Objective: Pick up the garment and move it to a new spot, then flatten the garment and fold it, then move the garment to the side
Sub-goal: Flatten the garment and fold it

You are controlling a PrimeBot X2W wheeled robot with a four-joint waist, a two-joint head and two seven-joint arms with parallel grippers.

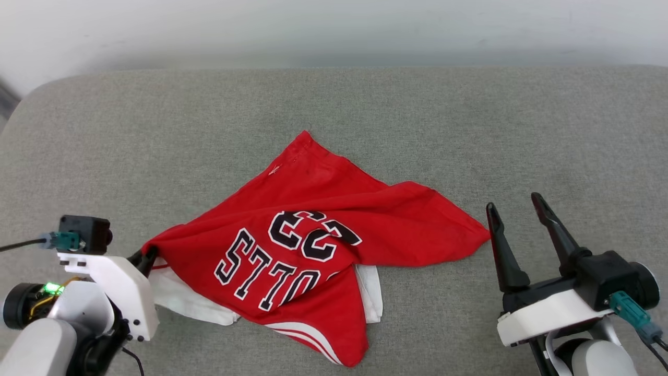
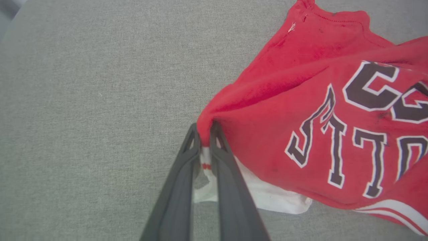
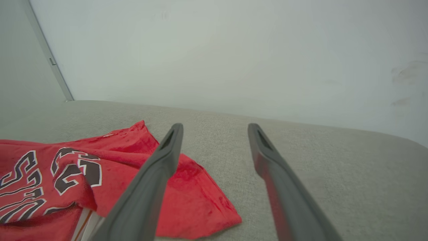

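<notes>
Garment [image 1: 313,230] edge in left claw [image 2: 205,130]

The red jersey T-shirt [image 1: 313,230] is seen crumpled and loosely spread across the middle of the grey fabric surface [image 1: 443,115]. Its black, white-edged "BULLS 23" print is turned upward and reads upside down in the head view. White sleeve cloth is tucked beneath the near edge, striped trim is shown in front, and the left corner is drawn to a point.
</notes>
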